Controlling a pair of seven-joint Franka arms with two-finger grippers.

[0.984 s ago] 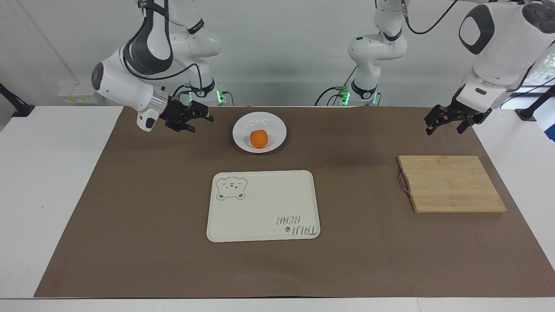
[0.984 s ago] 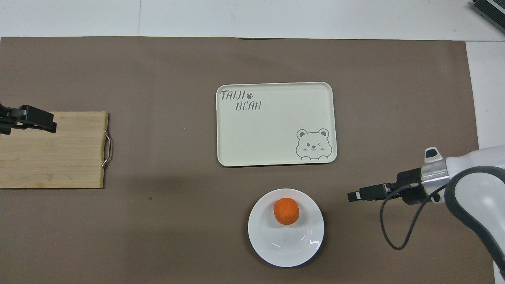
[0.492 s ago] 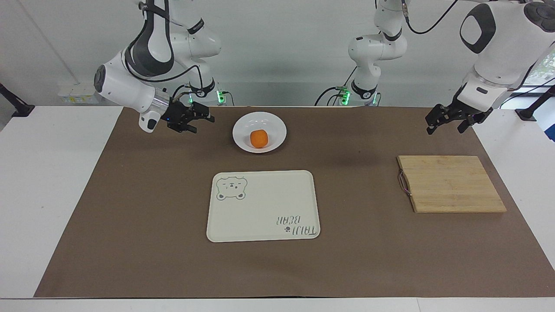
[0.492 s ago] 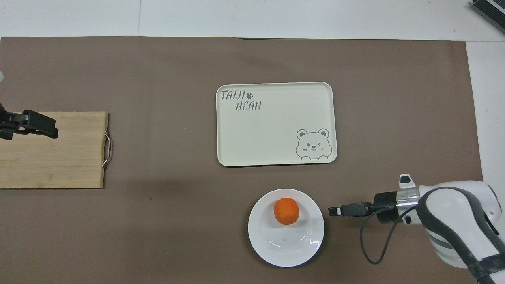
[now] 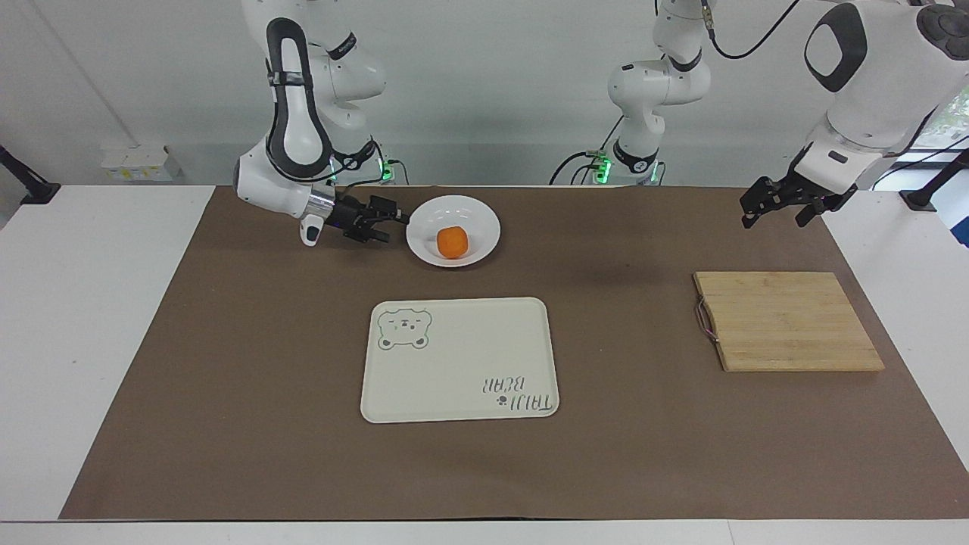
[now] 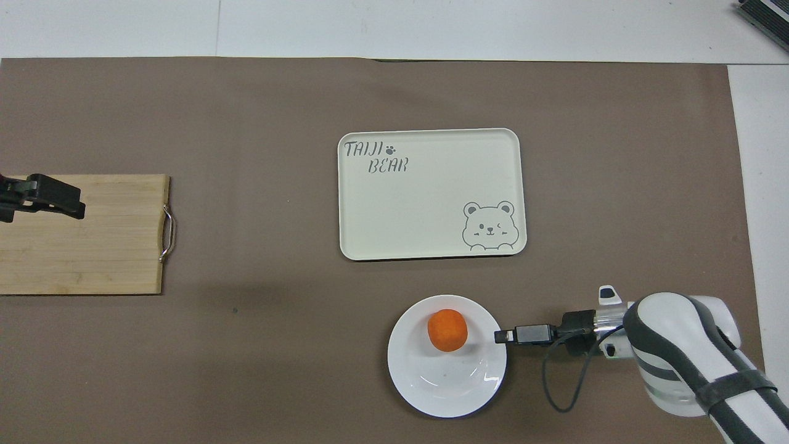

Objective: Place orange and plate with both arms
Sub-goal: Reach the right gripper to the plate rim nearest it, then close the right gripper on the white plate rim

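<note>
Since the earlier frames the right gripper (image 5: 392, 222) has swung in from the upper left of the facing view toward the middle, and it now sits low at the rim of the plate (image 5: 484, 216), side-on, with its forearm turned upright above it; the left gripper (image 5: 780, 204) has only shifted slightly at the upper right. The right gripper's fingers stand apart, one above the other in the facing view, with nothing between them, which suits sliding over the plate's thin edge for a pinch; in the overhead view its tip lies right at the rim, and whether it touches I cannot tell. The orange (image 5: 452, 241) rests inside the plate, off centre toward the tray (image 5: 459, 359), so a lift by the rim would probably tip it toward the low side unless the plate is kept level. The plate lies in the upper middle of the facing view, nearer the robots than the tray, which is bare and looks like the likely destination. The left gripper waits in the air over the cutting board (image 5: 787, 322), its fingers also spread and empty, well apart from the plate, probably kept clear until the orange's turn comes.
</note>
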